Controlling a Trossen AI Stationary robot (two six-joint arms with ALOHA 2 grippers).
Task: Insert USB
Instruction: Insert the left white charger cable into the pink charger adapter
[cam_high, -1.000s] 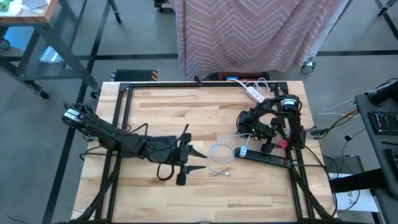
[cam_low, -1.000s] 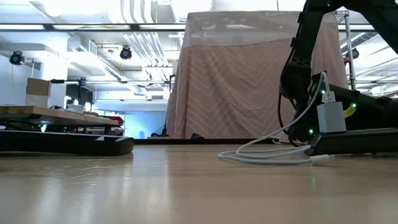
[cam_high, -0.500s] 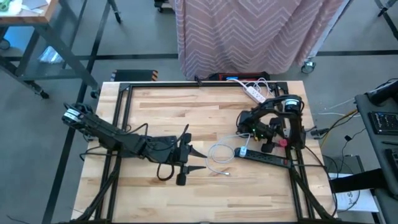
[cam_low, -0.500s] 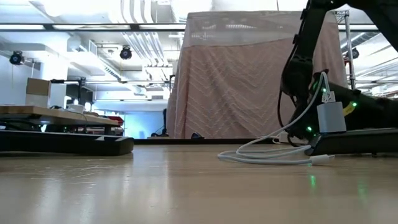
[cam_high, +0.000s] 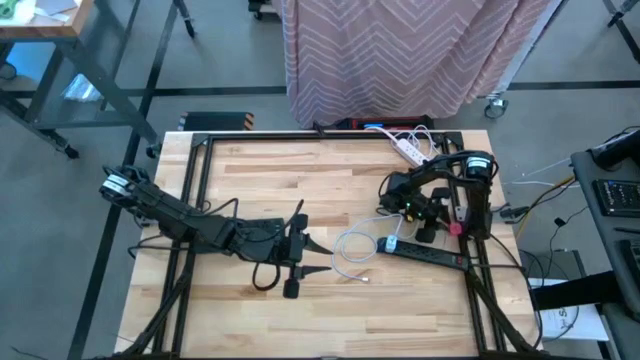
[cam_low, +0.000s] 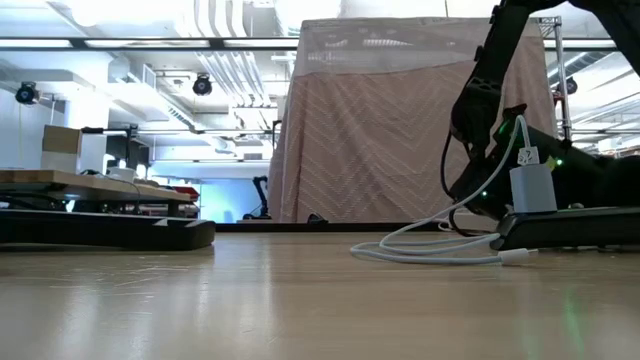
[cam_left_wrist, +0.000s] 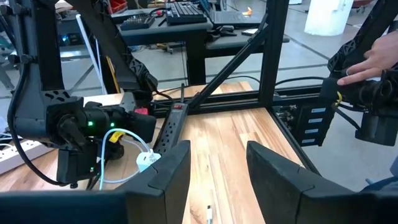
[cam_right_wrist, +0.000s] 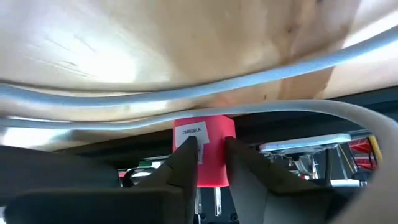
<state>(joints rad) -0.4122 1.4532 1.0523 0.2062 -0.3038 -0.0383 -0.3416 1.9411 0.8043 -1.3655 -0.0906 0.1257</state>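
Note:
A white USB cable (cam_high: 350, 247) lies coiled on the wooden table. It runs from a white charger (cam_high: 390, 243) plugged into a black power strip (cam_high: 428, 253), and its free end (cam_high: 365, 280) rests on the wood. My right gripper (cam_high: 432, 232) sits at the strip's right part, shut on a red charger block (cam_right_wrist: 204, 155), which also shows in the high view (cam_high: 455, 229). My left gripper (cam_high: 300, 256) hovers open left of the coil, with nothing between its fingers (cam_left_wrist: 177, 168). My right gripper pinches the red block's two opposite sides (cam_right_wrist: 198, 167) between its two fingers (cam_right_wrist: 184, 163), slanting down onto it. The labelled face shows between the fingertips, and the metal prongs (cam_right_wrist: 217, 200) point back toward the wrist. Whether the block rests on anything I cannot tell.
A white power strip (cam_high: 410, 150) with cords lies at the table's far edge. Black frame rails (cam_high: 195, 180) run along the left and right sides. A person's hand (cam_left_wrist: 373, 59) shows beyond the right rail. Bare wood lies in the middle and near the front edge.
My right arm has shifted a little over the black power strip and its gripper has tipped slightly. The cable, the white charger and my left gripper stand as before.

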